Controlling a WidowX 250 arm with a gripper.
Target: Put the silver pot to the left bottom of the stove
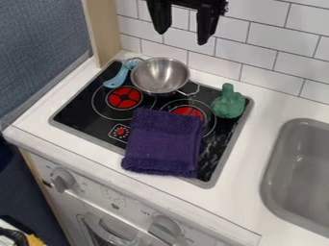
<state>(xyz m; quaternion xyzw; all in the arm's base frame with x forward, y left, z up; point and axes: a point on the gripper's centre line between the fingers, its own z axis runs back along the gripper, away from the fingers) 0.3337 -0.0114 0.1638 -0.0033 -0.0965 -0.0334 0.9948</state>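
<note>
"What lay leftmost?"
"A blue utensil (117, 79), perhaps a spoon, just beside the silver pot (159, 77), which sat upright at the back of the stove (80, 115)."
"Next?"
"A purple cloth (164, 144), partly over 1 red burner (189, 111)."
"And the gripper (183, 38)?"
"High near the tiles (231, 48), 2 fingers spread. Rightward, a green toy (229, 104), then the sink (296, 163)."

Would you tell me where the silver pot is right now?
In the camera view, the silver pot is at the back of the stove, left of the green toy, just right of the light-blue utensil and behind the purple towel.
</note>
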